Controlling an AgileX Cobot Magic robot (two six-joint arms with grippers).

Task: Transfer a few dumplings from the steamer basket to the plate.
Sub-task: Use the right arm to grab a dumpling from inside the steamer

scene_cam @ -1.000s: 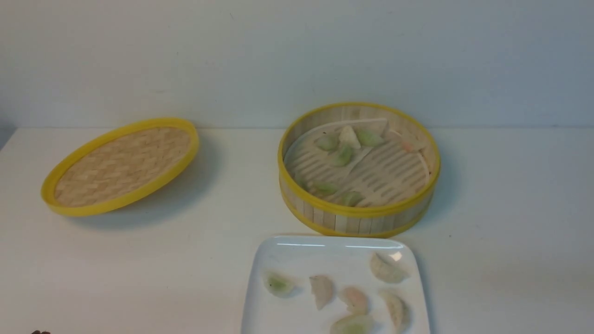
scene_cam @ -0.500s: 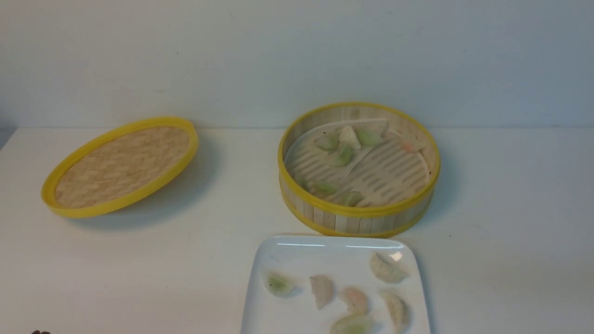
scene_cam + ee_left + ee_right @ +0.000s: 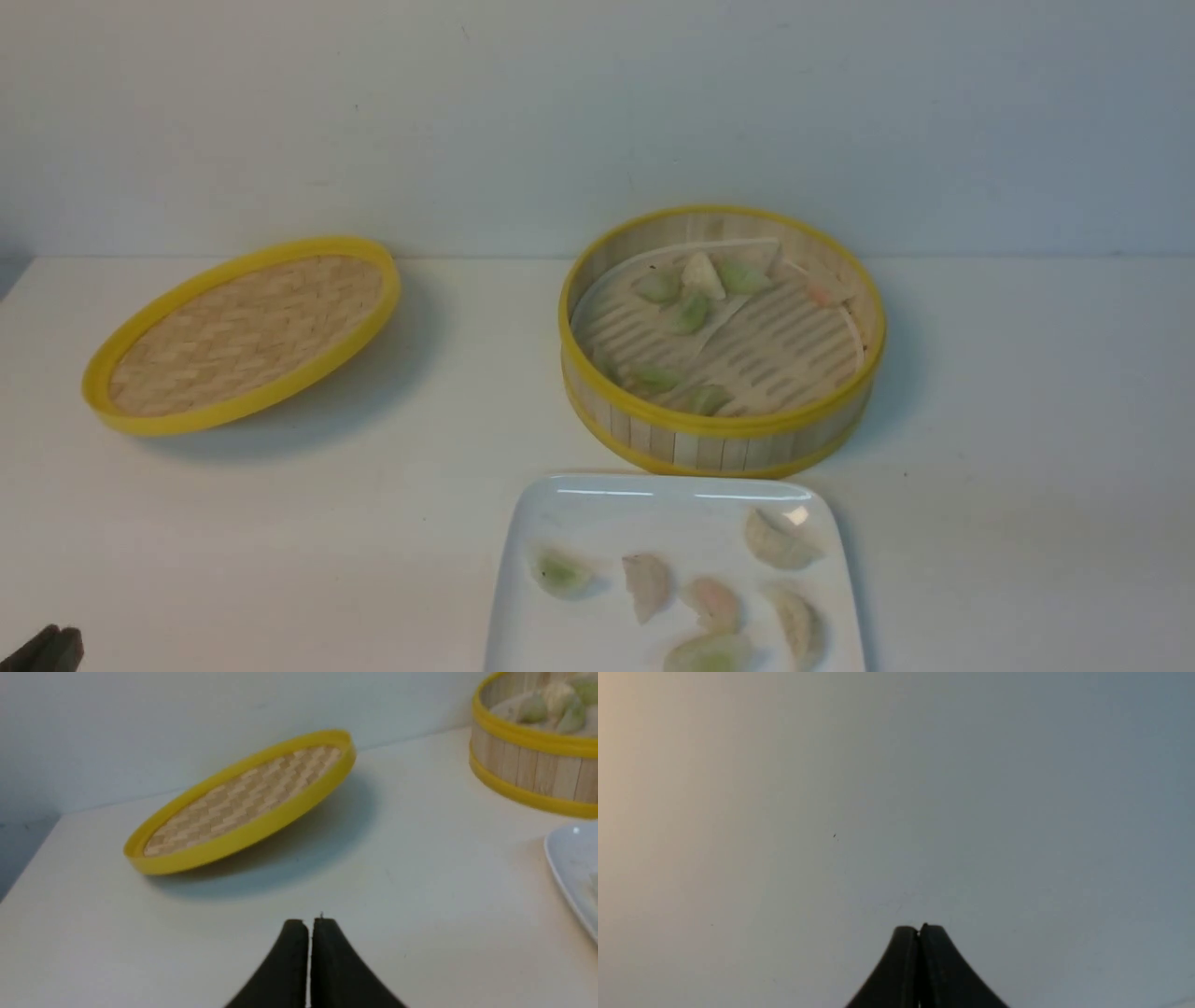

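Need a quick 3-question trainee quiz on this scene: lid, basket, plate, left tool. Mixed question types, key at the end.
1. True or false: the flat woven yellow-rimmed lid covers the round bamboo steamer basket.
2. How many small translucent crescent dumplings show on the glossy white square plate in the front view?
3. The left tool is: A open; B shut and empty; C shut on a dumpling.

Key: 1 false, the lid lies apart on the table, to the basket's left. 2 six. 3 B.
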